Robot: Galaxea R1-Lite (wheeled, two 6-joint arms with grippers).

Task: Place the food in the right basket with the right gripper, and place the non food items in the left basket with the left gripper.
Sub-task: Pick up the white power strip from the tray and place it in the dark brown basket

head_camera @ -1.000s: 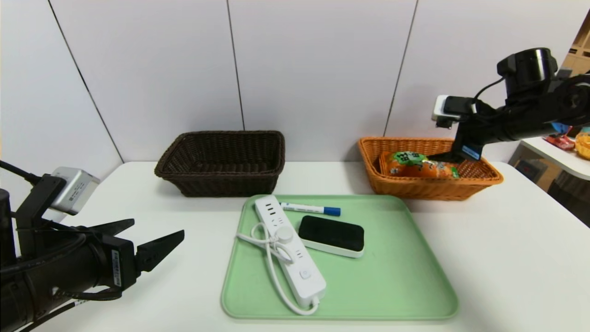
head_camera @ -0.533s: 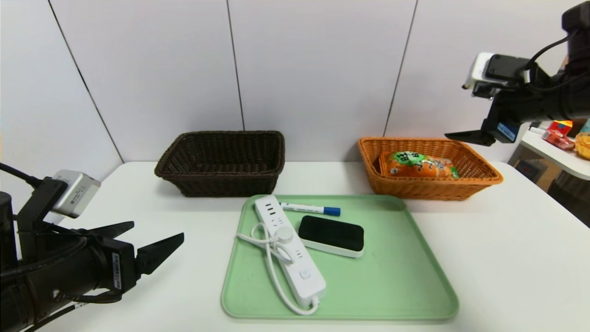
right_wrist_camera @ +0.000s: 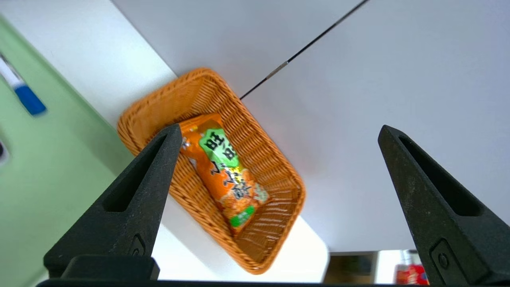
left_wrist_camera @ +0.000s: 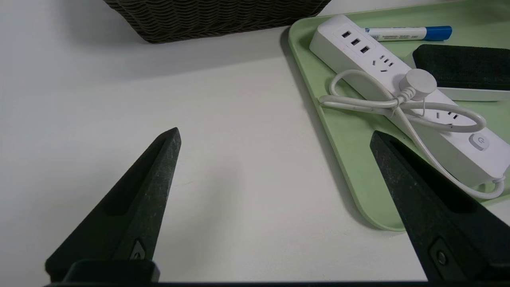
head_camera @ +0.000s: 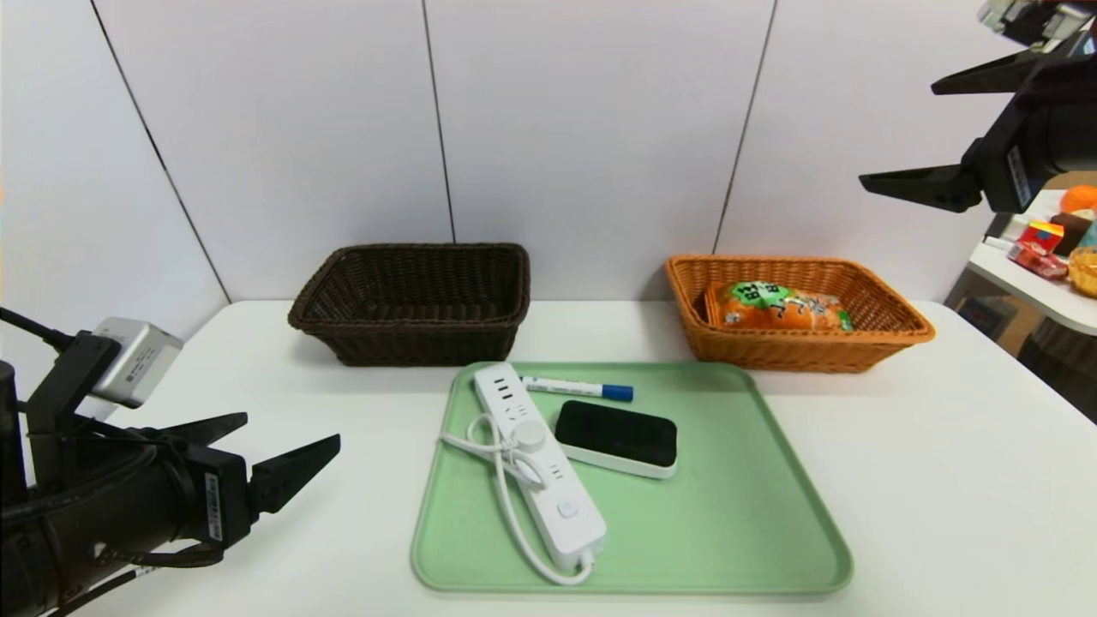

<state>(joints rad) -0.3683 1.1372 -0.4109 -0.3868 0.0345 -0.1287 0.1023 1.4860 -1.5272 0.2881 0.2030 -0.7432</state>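
The orange snack bag (head_camera: 782, 308) (right_wrist_camera: 221, 171) lies inside the orange-tan right basket (head_camera: 891, 338) (right_wrist_camera: 279, 175). High above it and to its right hangs my right gripper (head_camera: 900, 133) (right_wrist_camera: 279, 131), open and empty. The dark brown left basket (head_camera: 411, 300) (left_wrist_camera: 215, 16) is empty. On the green tray (head_camera: 737, 531) (left_wrist_camera: 350, 167) lie a white power strip (head_camera: 536, 458) (left_wrist_camera: 370, 59) with its coiled cord, a black-topped eraser (head_camera: 617, 437) (left_wrist_camera: 462, 65) and a blue-capped marker (head_camera: 578, 389) (left_wrist_camera: 406, 33). My left gripper (head_camera: 291, 433) (left_wrist_camera: 275, 133) hovers low left of the tray, open and empty.
A white wall stands right behind both baskets. A side table (head_camera: 1037, 291) with colourful packets is at the far right. Bare white tabletop (head_camera: 943, 480) lies on both sides of the tray.
My right gripper has risen out of the right basket and swung up to the right, leaving the snack bag lying there. The left arm has barely moved.
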